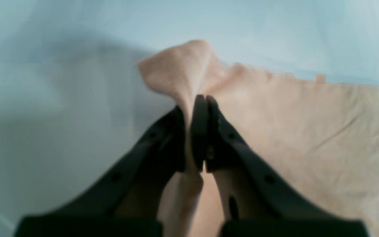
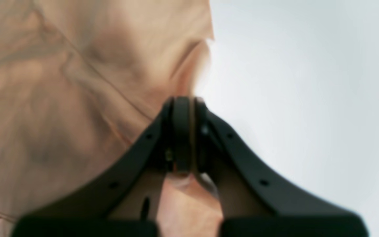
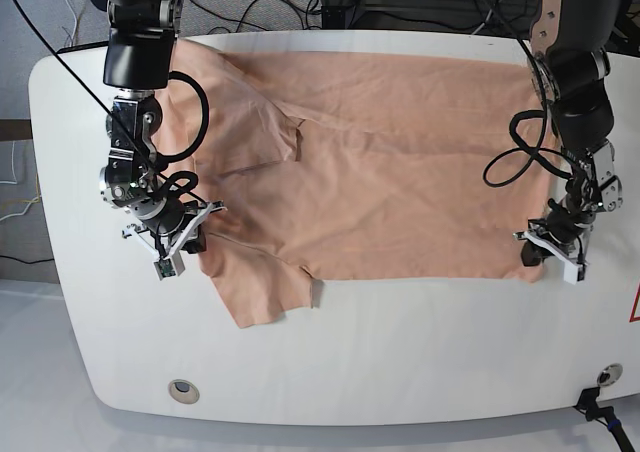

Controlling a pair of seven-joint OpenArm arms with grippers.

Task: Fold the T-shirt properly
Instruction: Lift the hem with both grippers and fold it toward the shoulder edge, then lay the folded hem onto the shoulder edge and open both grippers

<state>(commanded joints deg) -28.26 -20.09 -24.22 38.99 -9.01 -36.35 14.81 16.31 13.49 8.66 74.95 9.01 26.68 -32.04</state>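
Fabric first, on the left wrist view: the left gripper [image 1: 200, 98] has its jaws pressed together on a pinch of the T-shirt [image 1: 308, 138], a peaked corner of cloth standing up at 12 o'clock beyond the tips, the rest lying flat toward 3 o'clock on the pale table [image 1: 44, 98]. Looks like a hem corner, taken so the edge can be carried over.

Right wrist view now: the right gripper [image 2: 184, 100] is clamped too, peach cloth trapped between the jaws and rumpled folds of the shirt filling everything from 9 to 11 o'clock.

Base view: the shirt is spread wide across the white table, with a sleeve hanging toward 6 o'clock. The right gripper holds the shirt's 9 o'clock edge near that sleeve, the left gripper the 3 o'clock corner. Two matched grips, I'd say, set up for one even fold.
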